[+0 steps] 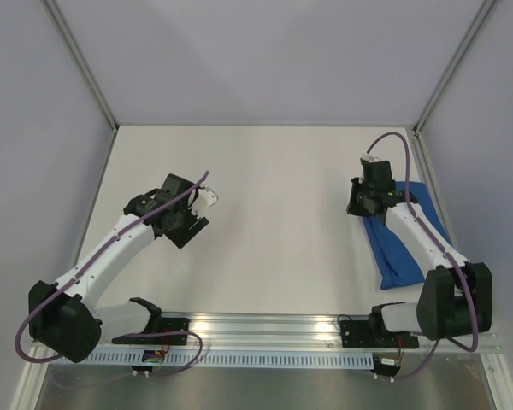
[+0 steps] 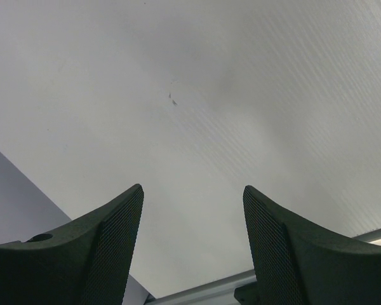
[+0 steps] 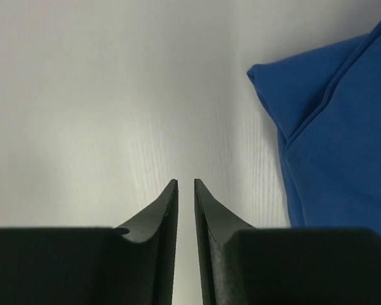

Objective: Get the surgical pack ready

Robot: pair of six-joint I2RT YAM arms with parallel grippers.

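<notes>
The surgical pack shows as a folded royal-blue cloth bundle [image 1: 402, 248] lying at the right side of the table, partly under my right arm. It also shows in the right wrist view [image 3: 333, 133], at the right. No steel tray, instruments or gauze are in view. My right gripper [image 1: 365, 203] hovers just left of the bundle's far end; its jaws [image 3: 185, 184] are nearly closed with a thin gap and hold nothing. My left gripper [image 1: 207, 198] is over bare table at the left; its jaws [image 2: 193, 190] are wide apart and empty.
The white table [image 1: 274, 188] is bounded by grey walls at the back and sides. An aluminium rail [image 1: 265, 329] with the arm bases runs along the near edge and shows in the left wrist view [image 2: 203, 289].
</notes>
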